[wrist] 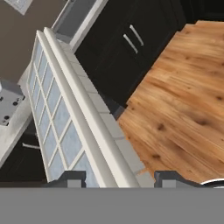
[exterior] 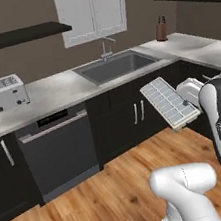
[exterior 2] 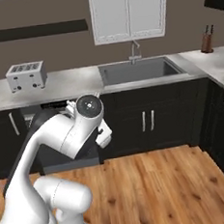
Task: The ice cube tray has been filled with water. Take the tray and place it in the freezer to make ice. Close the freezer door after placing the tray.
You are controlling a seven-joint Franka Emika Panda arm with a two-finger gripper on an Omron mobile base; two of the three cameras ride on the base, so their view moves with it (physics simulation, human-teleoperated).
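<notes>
The ice cube tray (exterior: 168,101), pale with a grid of small square cells, hangs tilted in the air over the wooden floor, in front of the dark lower cabinets. My gripper (wrist: 120,179) is shut on one long edge of it. In the hand view the tray (wrist: 65,109) runs up and away between the two dark fingertips (wrist: 72,178), its cells looking bluish. In the left base view the white hand meets the tray at its right side. The freezer and the freezer door are out of view.
A silver toaster (exterior: 3,94) stands on the grey counter (exterior: 54,93) at left. The sink (exterior: 115,66) with its tap is at the middle, a dishwasher (exterior: 57,146) below the counter, and a knife block (exterior: 161,28) at the far right corner. The wooden floor (exterior: 119,187) lies in front.
</notes>
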